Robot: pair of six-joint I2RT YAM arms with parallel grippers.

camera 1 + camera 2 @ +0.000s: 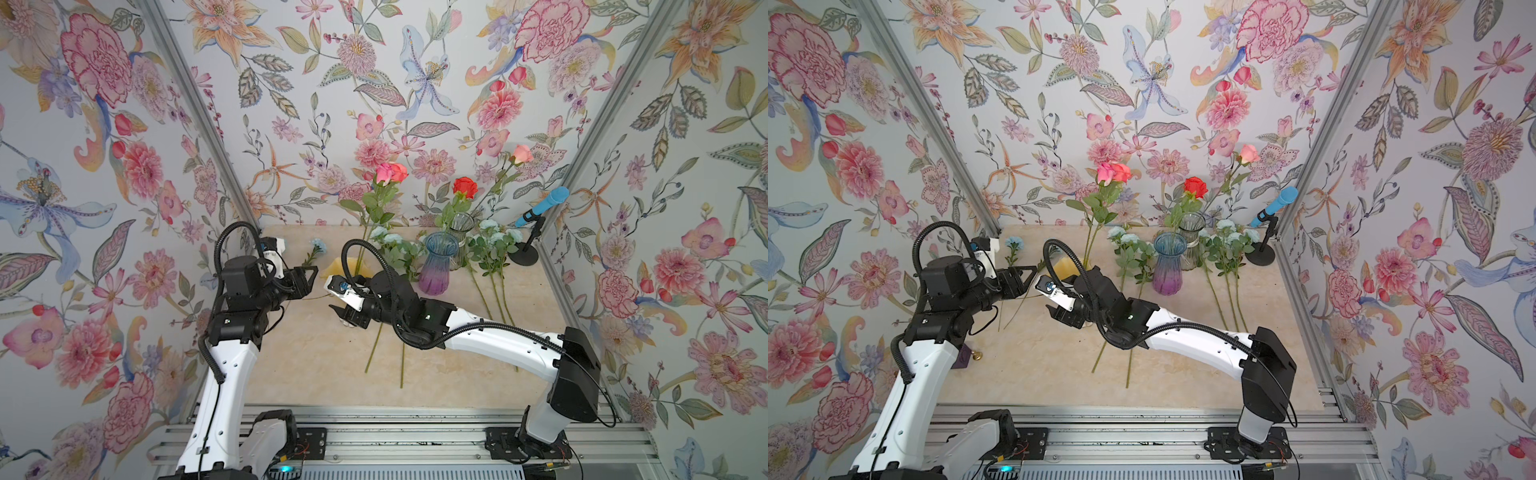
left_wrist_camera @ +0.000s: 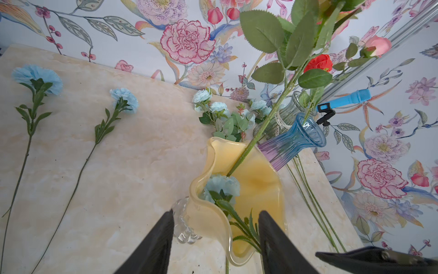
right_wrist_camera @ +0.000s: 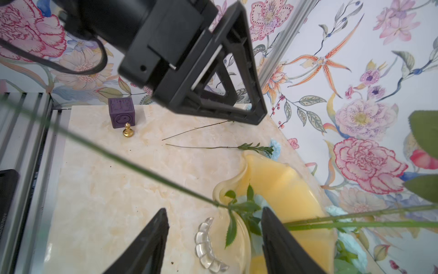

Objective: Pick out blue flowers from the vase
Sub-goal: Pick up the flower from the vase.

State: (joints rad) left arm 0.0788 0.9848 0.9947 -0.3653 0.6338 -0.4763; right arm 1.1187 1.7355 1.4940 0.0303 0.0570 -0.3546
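Flowery paper covers the walls [image 1: 374, 62] all around a pale stone table [image 1: 311, 365]. A wavy yellow vase [image 2: 256, 180] stands on it, and a blue carnation [image 2: 222, 183] sits with its bloom in the mouth of the vase, next to the stem of a pink rose [image 1: 390, 172]. The carnation's green stem sticks out of the vase. The left gripper [image 2: 215, 213] has its jaws wide apart with that stem between them, close by one finger, and it squeezes nothing. The right gripper [image 3: 214, 210] faces it from the other side, its jaws wide apart too, around the leafy stem but not holding it. Two more blue carnations [image 2: 38, 76] lie flat on the table, well away from the vase. Some pale blue sprays [image 1: 392, 239] lie beside a blue and purple vase [image 1: 436, 262]
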